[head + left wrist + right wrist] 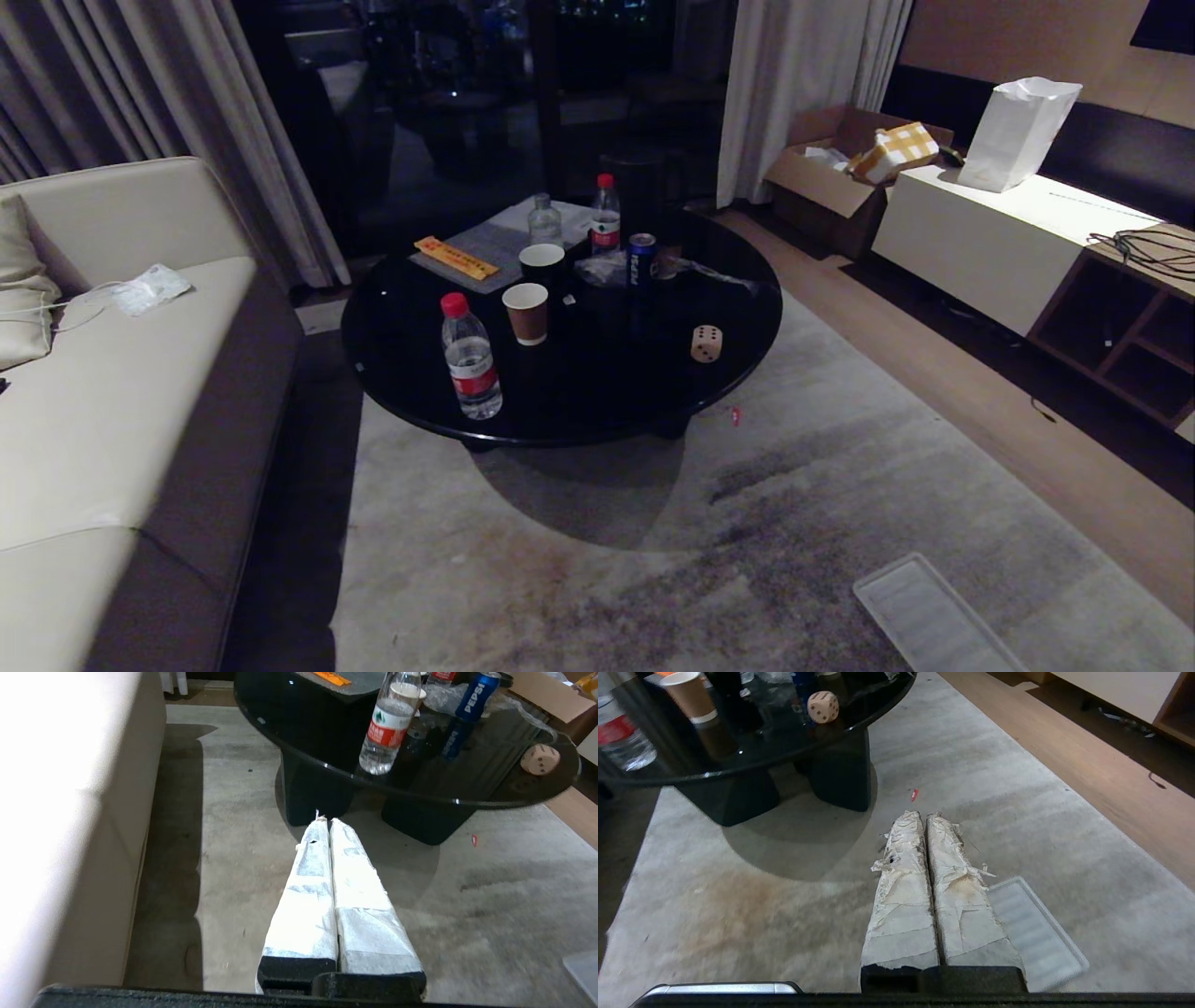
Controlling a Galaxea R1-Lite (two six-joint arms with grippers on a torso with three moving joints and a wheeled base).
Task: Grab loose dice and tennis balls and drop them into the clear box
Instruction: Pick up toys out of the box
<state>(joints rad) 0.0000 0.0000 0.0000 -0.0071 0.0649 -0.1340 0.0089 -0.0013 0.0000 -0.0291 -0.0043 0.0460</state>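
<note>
One beige die [706,343] with dark dots rests near the right edge of the round black table [597,392]; it also shows in both wrist views, die [540,759] and die [823,707]. Tennis balls are out of view. My left gripper [325,820] hangs over the rug near the sofa, shut and empty. Over the rug short of the table, my right gripper [920,814] is likewise shut with nothing in it. Neither arm shows in the head view.
On the table stand water bottles [470,357], paper cups [526,314] and a Pepsi can [640,259]. A flat ribbed clear box [934,616] lies on the rug at the lower right. A sofa [112,411] runs along the left, a white cabinet [990,233] along the right.
</note>
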